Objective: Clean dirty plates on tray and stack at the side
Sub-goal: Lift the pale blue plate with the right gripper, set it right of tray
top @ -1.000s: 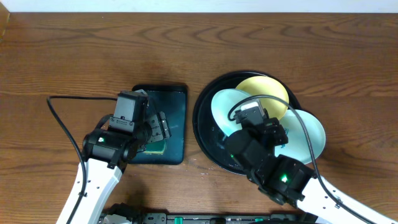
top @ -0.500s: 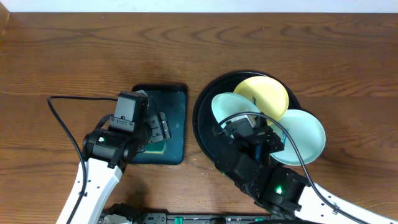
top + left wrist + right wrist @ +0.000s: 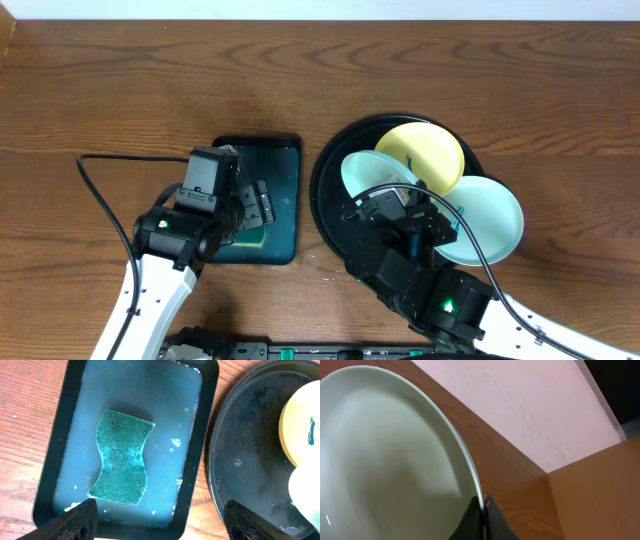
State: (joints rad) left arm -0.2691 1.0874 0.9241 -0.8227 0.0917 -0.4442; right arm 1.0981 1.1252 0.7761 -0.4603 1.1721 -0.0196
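Note:
The black tray [image 3: 325,215] holds a pale yellow plate [image 3: 425,150] with a blue scribble, a mint-white plate [image 3: 362,170] at its left, and a second mint-white plate [image 3: 490,220] overhanging its right rim. My right gripper [image 3: 398,192] is shut on the rim of the left mint-white plate; in the right wrist view the fingers [image 3: 482,507] pinch that plate [image 3: 385,460] at its edge. My left gripper [image 3: 255,205] is open and empty above the teal tray. The left wrist view shows the yellow plate [image 3: 300,425] and the black tray [image 3: 245,460].
A dark-teal rectangular tray [image 3: 280,165] with wet film holds a green sponge [image 3: 122,457], left of the black tray. Brown wood tabletop [image 3: 150,90] lies around both. A pale wall and a wooden panel show beyond the table's far edge in the right wrist view.
My right arm has shifted only slightly over the black tray. The left arm has not moved.

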